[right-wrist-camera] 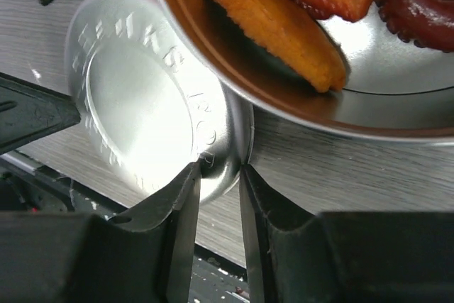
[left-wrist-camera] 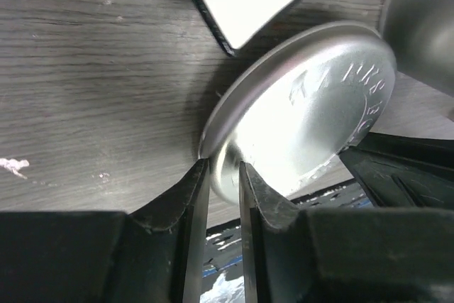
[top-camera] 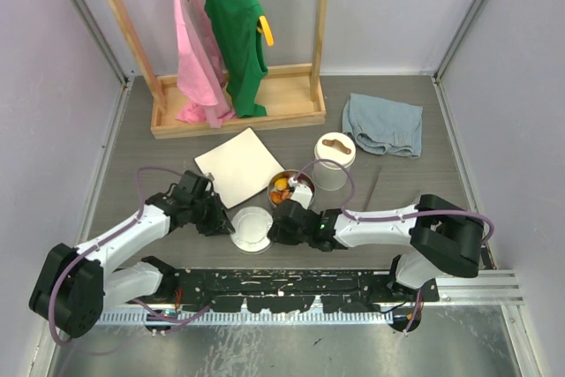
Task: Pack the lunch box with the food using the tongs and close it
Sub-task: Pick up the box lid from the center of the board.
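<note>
Lower centre of the top view: both arms angle inward over the grey wood-grain bench (left-wrist-camera: 85, 69) and meet at the flat round steel lid (top-camera: 252, 229). The left claw (left-wrist-camera: 221, 175) is at the lid's left edge and the right claw (right-wrist-camera: 218, 172) at its right edge.

Left wrist view: jaws nearly together, with the lid's rim pinched between the fingertips. Glare washes out the embossed lettering on the lid, so it is only partly readable. Cannot tell whether the lid lies flat or is tipped up.

Right wrist view: the same from the other side, jaws narrow and closed on the rim. Here the lid's edge runs under the wide shallow steel tin (right-wrist-camera: 397, 62); touching or only overlapping, unclear.

The tin stands open just above the lid in the top view. It holds food pieces (right-wrist-camera: 284, 26), mostly orange, plus a dark red one with suckers, cut off at upper right.

A white square plate (top-camera: 240, 165) lies up-left of the tin, one corner near the lid.

A tall pale cylindrical cup (top-camera: 334, 172) stands just right of the tin. A brown sausage-like piece (top-camera: 335, 142) shows at its top; inside or on a cover, cannot tell.

The slim metal tongs (top-camera: 374, 184) lie further right, well apart from both claws. They show only as a thin dark line, the two arms not separable.

Upper frame: a blue-grey cloth (top-camera: 382, 124) lies crumpled. A wooden rack (top-camera: 238, 116) carries a pink garment (top-camera: 196, 50) and a green garment (top-camera: 237, 41), their tops cropped.
</note>
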